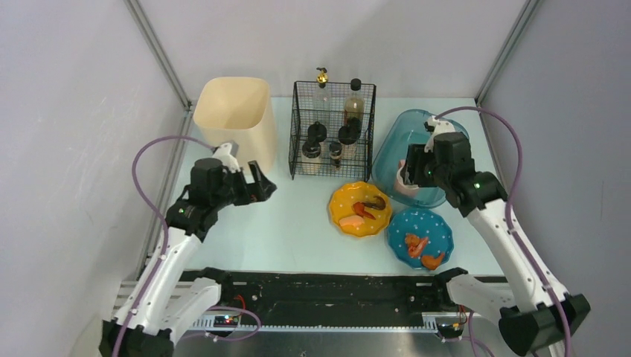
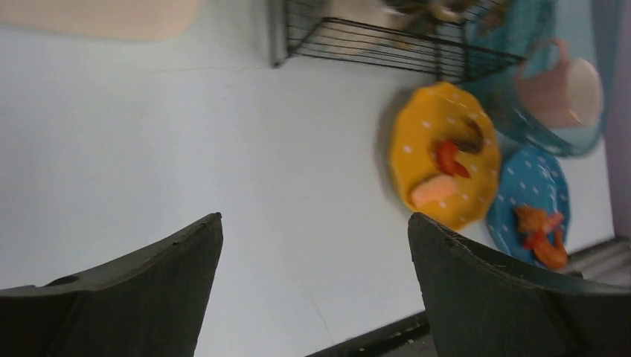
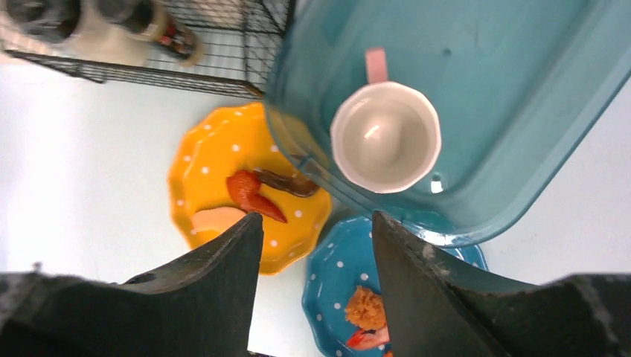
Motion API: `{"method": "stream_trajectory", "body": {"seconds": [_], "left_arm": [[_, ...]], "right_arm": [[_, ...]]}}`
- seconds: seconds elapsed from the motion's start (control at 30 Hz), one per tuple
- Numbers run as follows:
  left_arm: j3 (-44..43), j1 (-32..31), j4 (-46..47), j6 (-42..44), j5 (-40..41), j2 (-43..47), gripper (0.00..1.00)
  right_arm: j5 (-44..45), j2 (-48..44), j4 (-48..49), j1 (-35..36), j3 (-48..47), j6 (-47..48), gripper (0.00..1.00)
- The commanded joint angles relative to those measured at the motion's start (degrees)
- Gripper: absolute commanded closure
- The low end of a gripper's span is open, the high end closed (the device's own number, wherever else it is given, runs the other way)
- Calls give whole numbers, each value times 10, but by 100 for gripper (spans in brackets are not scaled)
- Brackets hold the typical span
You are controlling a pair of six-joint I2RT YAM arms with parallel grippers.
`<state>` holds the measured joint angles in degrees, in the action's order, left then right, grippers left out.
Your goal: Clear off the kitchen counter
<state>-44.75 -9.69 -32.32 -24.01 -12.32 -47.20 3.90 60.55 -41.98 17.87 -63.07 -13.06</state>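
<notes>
Mug sits in the tub, off the counter; right gripper above it, jaws parted, empty; left gripper, jaws spread wide.

The kitchen counter holds a bin, rack, tub, yellow plate, blue plate.

Left arm and right arm: white link shells, black joint housings, small green lights. Purple cable looped along each. Left gripper and right gripper: dark, matte, wedge-shaped fingers.
</notes>
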Motion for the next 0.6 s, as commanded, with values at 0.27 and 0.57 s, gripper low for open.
{"method": "stream_trajectory", "body": {"seconds": [0.27, 0.57], "left_arm": [[-88, -315, 17, -80, 172, -111, 2], [-109, -362, 37, -153, 193, -218, 2]], "right_arm": [[-61, -107, -6, -42, -9, -45, 30], [-132, -127, -12, -45, 29, -65, 3]]}}
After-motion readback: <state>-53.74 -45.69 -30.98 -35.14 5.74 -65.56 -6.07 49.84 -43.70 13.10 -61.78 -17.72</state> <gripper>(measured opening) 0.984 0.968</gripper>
